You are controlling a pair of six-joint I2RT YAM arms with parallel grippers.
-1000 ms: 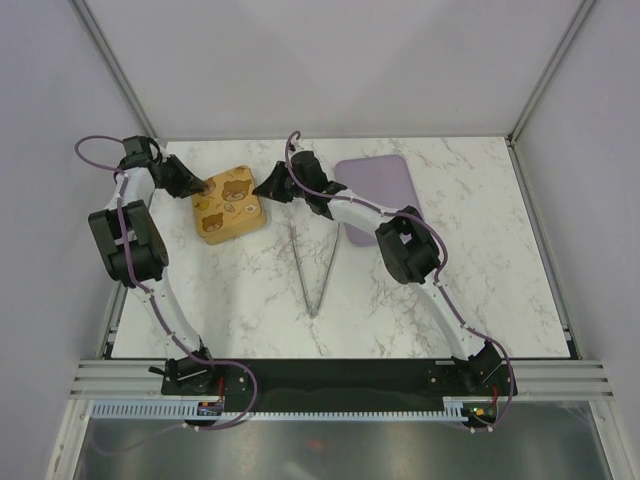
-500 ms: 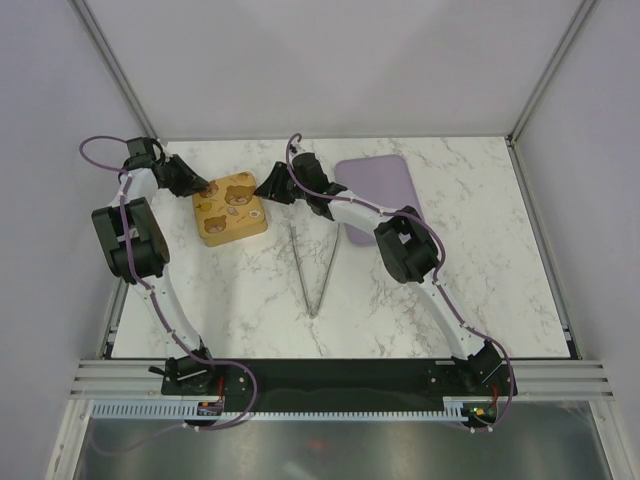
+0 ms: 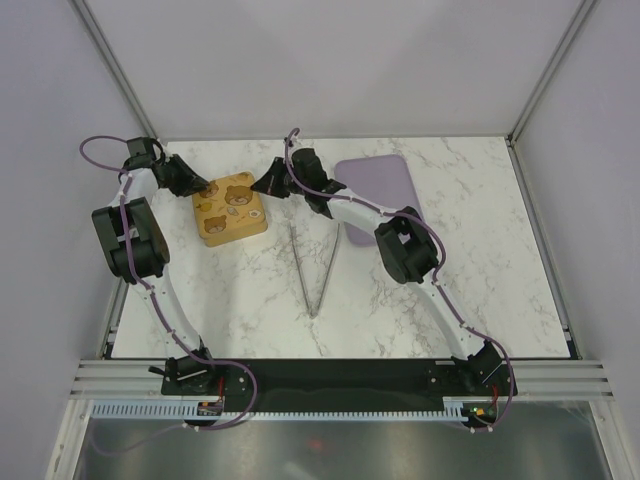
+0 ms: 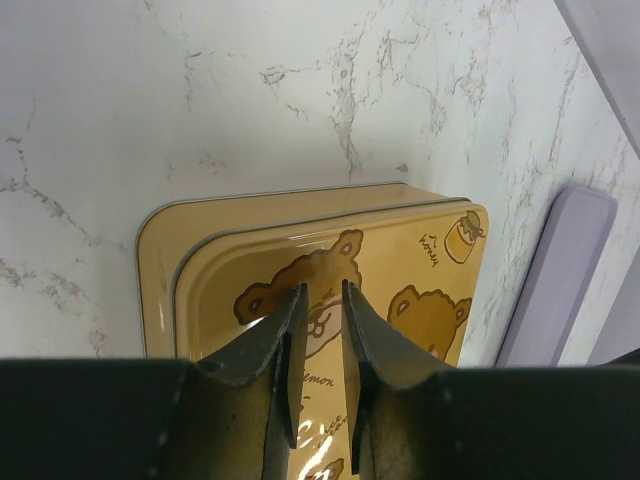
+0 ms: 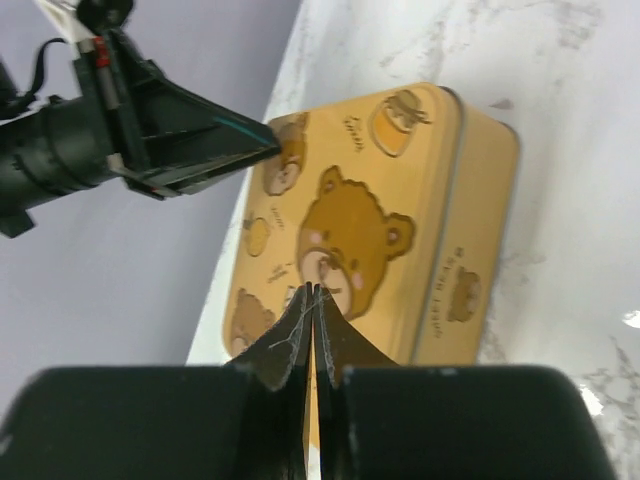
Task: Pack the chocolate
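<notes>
At the far left of the tabletop (image 3: 450, 290), the box (image 3: 230, 207) sits with its bear-printed lid on, and both my grippers are at it. My left gripper (image 4: 322, 290) hangs over the lid's left edge with its fingers only narrowly apart and nothing between them. My right gripper (image 5: 312, 290) comes in from the opposite side with its fingers pressed together, tips low over the big bear's face; I cannot tell whether they touch the lid.

I see no chocolate in any view: none on the tabletop and none on the part of the tray (image 3: 385, 185) that shows. My guess is that the pieces are already inside the box, so packing looks all but done, with at most seating the lid left. I cannot confirm what is under it.

Tongs (image 3: 312, 270) lie in a V near the middle, well apart from the box. My right arm crosses the tray's near left corner. Nothing blocks either gripper.
</notes>
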